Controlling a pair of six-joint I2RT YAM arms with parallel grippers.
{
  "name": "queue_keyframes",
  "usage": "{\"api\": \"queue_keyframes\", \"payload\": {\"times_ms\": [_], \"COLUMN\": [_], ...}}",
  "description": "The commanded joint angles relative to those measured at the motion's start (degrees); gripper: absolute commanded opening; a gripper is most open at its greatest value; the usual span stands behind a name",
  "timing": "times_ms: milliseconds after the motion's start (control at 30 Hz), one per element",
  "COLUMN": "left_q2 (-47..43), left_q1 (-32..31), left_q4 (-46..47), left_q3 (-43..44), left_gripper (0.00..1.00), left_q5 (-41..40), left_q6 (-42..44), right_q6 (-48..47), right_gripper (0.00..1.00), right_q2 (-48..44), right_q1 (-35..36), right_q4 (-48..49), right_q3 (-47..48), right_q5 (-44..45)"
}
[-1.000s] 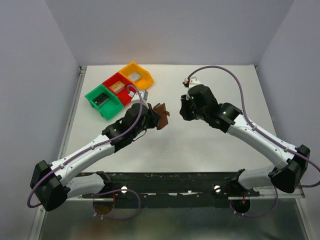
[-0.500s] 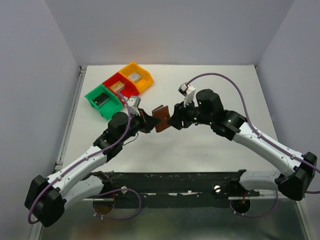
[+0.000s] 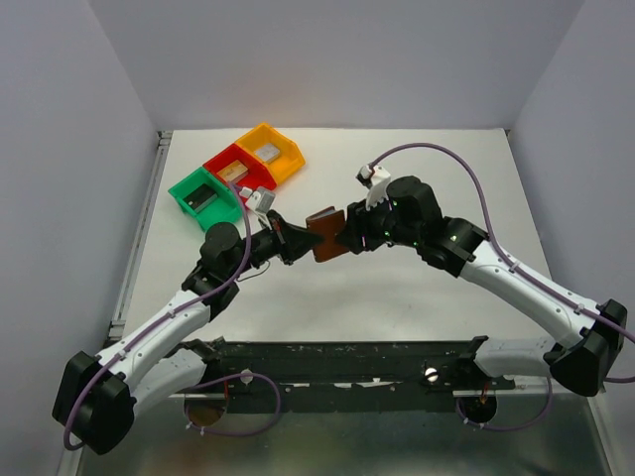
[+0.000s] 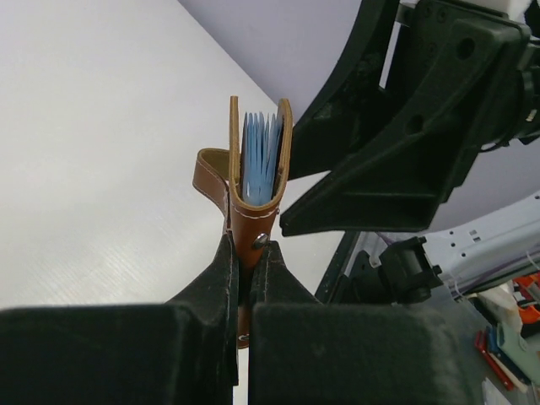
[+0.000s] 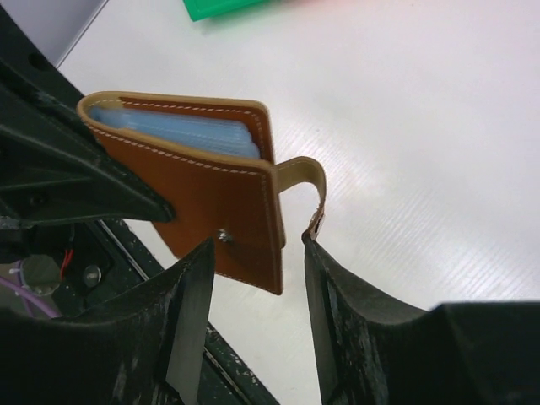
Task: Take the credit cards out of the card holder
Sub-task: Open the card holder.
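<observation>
Since a second ago the left arm has turned the card holder (image 3: 325, 233) and raised it a little, and the right gripper (image 3: 349, 236) has come in to meet it. The left gripper (image 4: 245, 253) pinches one edge of the holder, which seems lifted off the table. The right fingers (image 5: 190, 287) are spread around its lower corner, and the snap tab (image 5: 305, 179) hangs loose. No card is out yet. There is one holder, with blue edges inside that I cannot count. Farther back stand three bins (image 3: 184, 198).

I see the brown leather card holder (image 5: 211, 190) as smooth, satin, pale-stitched, with light-blue plastic-looking inner leaves (image 4: 261, 156) and a small shiny metal snap (image 5: 224, 237). The black right gripper fingers (image 5: 190, 321) look like matt, grainy plastic. The white table (image 5: 405, 126) is matt and finely ribbed.
</observation>
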Motion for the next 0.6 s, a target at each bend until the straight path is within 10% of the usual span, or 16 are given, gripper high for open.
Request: {"api": "queue_keyframes", "payload": {"times_ms": [0,567], "left_q2": [-0.52,4.05], "left_q1": [2.01,8.61], "left_q4": [8.35,33.38], "left_q3": [-1.47,-4.02], "left_gripper": [0.00,0.00], "left_q5": [8.42,25.21], "left_q6": [-2.81,-15.37], "right_q6": [-0.79,1.49], "right_gripper": [0.54,0.57], "right_q2": [-1.76,-6.33], "right_q1": [-0.21,-3.02], "right_q4": [-2.86,1.71], "right_q3": [1.07,-1.22], "right_q5": [6.05,-2.81]}}
